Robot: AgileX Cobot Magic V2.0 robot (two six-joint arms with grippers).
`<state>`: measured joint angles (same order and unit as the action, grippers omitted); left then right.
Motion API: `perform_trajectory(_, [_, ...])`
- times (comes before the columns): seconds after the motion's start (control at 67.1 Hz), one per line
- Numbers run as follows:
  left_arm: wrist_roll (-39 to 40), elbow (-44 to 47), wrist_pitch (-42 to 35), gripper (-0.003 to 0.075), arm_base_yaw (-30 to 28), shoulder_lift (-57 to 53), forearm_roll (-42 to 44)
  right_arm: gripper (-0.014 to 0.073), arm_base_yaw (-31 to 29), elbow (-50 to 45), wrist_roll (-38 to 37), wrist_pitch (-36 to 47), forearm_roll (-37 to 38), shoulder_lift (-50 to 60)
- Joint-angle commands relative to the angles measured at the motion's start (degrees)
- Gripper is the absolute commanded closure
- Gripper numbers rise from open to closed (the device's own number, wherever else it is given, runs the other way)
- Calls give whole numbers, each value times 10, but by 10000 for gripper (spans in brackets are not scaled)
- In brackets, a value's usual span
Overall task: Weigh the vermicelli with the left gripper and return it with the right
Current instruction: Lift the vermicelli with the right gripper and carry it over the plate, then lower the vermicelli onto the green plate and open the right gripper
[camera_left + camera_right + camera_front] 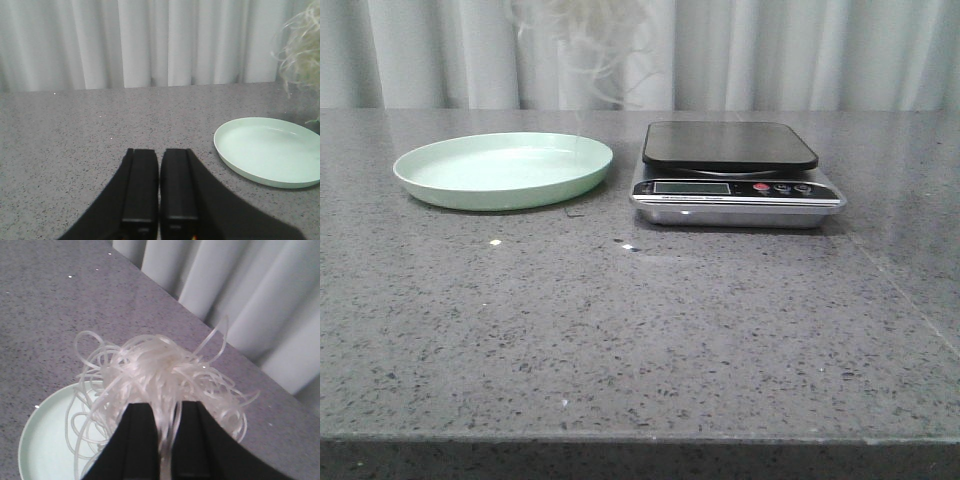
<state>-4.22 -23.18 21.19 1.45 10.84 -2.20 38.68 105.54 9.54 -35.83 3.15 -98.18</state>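
- Right gripper [164,450] was clamped on the vermicelli [160,375], strands pinched between its dark fingers [137,440].
- Vermicelli hung in the air above the pale green plate [45,440], clear of its surface; in the front view the tangle [585,35] appeared faintly at the top edge, above the plate's right side.
- Plate [500,170] lay empty at far left of the grey speckled table [640,330].
- Scale [735,175] stood just right of the plate, black platform bare.
- Left gripper [159,190] had its fingers [140,185] closed together, holding nothing, low over the table left of the plate [270,150].
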Motion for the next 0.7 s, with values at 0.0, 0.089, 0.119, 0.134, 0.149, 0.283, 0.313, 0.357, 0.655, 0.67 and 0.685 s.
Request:
perform_trajectory(0.0, [4, -15, -46, 583, -1, 6, -7, 442, 16, 48, 5, 48, 0, -13])
perform_trajectory(0.089, [4, -15, -46, 584, -1, 6, -7, 442, 18, 57, 5, 47, -6, -47])
perform_trajectory(0.119, [4, -15, -46, 583, -1, 6, -7, 442, 18, 57, 5, 47, -12, -55])
perform_trajectory(0.134, [4, -15, -46, 583, -1, 6, -7, 442, 18, 57, 5, 47, -17, -62])
perform_trajectory(0.149, [4, -15, -46, 584, -1, 6, -7, 442, 18, 57, 5, 47, -20, -66])
perform_trajectory(0.283, [4, -15, -46, 583, -1, 6, -7, 442, 18, 57, 5, 43, -42, -97])
perform_trajectory(0.313, [4, -15, -46, 583, -1, 6, -7, 442, 18, 57, 5, 41, -42, -102])
perform_trajectory(0.357, [4, -15, -46, 584, -1, 6, -7, 442, 18, 57, 5, 33, -42, -109])
perform_trajectory(0.655, [4, -15, -46, 584, -1, 6, -7, 442, 18, 57, 5, -18, -43, -127])
perform_trajectory(0.67, [4, -15, -46, 583, -1, 6, -7, 442, 18, 57, 5, -18, -43, -127])
perform_trajectory(0.685, [4, -15, -46, 583, -1, 6, -7, 442, 18, 57, 5, -19, -43, -127])
